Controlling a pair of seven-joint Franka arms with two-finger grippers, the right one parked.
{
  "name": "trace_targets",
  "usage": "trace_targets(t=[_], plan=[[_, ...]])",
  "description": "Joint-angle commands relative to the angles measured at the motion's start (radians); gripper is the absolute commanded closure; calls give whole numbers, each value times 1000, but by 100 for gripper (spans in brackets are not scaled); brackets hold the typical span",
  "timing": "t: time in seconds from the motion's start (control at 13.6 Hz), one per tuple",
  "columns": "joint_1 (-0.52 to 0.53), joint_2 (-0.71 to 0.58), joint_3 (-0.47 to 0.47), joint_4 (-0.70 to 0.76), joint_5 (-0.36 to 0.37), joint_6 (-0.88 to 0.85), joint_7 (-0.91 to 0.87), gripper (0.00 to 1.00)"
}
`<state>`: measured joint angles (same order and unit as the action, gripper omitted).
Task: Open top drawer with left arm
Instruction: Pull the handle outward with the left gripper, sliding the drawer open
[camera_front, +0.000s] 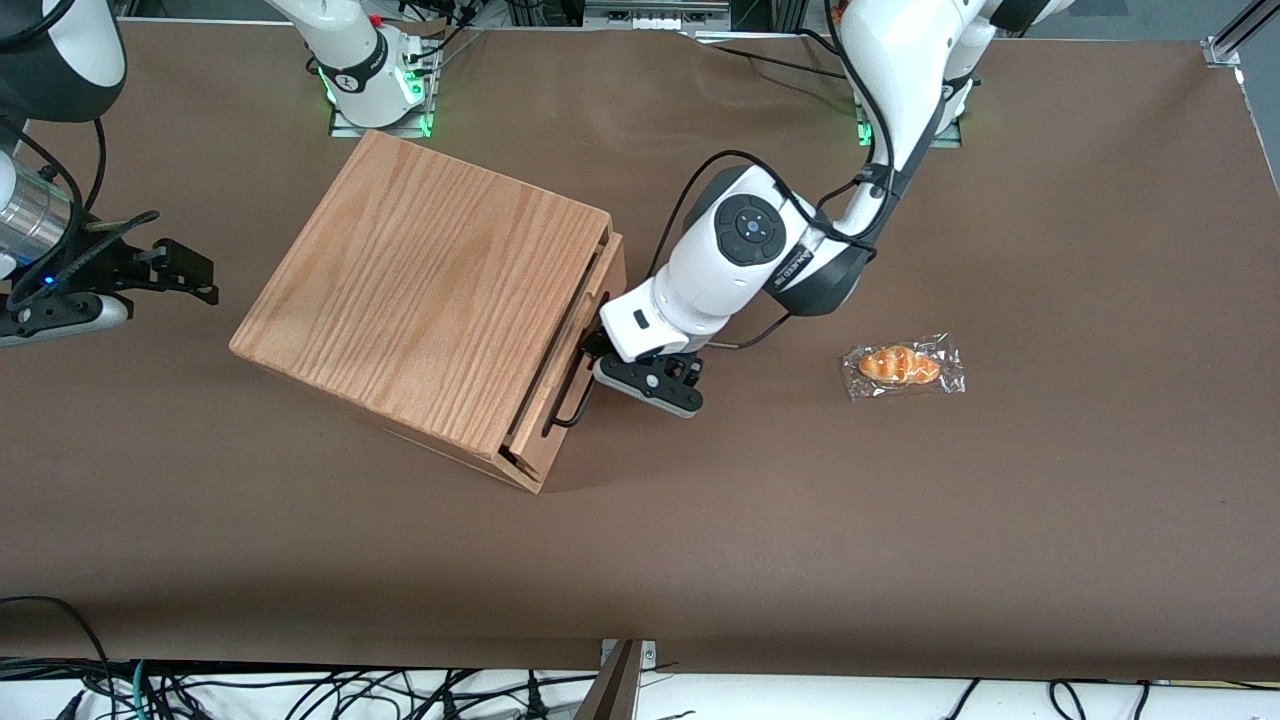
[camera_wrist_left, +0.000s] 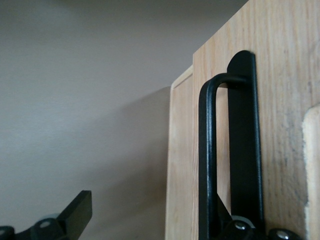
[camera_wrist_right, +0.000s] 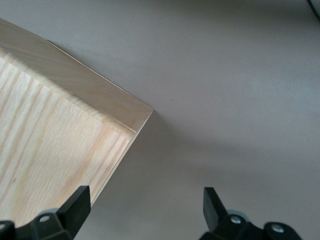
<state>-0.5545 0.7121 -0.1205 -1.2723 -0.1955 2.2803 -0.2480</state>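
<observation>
The oak-grain cabinet (camera_front: 420, 300) lies on the brown table with its drawer fronts turned toward the working arm's end. The top drawer (camera_front: 607, 275) (camera_wrist_left: 285, 75) has a thin black bar handle (camera_front: 565, 405) (camera_wrist_left: 207, 150) on its pale front. A narrow dark gap shows between that front and the cabinet's top edge. The left arm (camera_front: 745, 250) reaches down to the drawer front, and its gripper (camera_front: 592, 352) (camera_wrist_left: 157, 227) is open at the handle. One finger (camera_wrist_left: 75, 215) is out over the table. The other finger (camera_wrist_left: 240, 226) sits between the bar and the drawer front, so the bar stands between the fingers.
A wrapped bread roll (camera_front: 903, 366) lies on the table toward the working arm's end, beside the arm's wrist. The arm bases (camera_front: 370, 70) stand along the table edge farthest from the front camera. Cables hang below the table's near edge.
</observation>
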Motion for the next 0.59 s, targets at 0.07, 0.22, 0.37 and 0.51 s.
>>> trace_targets(t=[0.07, 0.22, 0.37, 0.51], plan=[[65, -5, 15, -7, 48, -77, 64, 0], [106, -16, 15, -7, 48, -131, 110, 0], [139, -17, 15, -5, 48, -163, 113, 0], [169, -19, 16, 1, 57, -200, 116, 0]])
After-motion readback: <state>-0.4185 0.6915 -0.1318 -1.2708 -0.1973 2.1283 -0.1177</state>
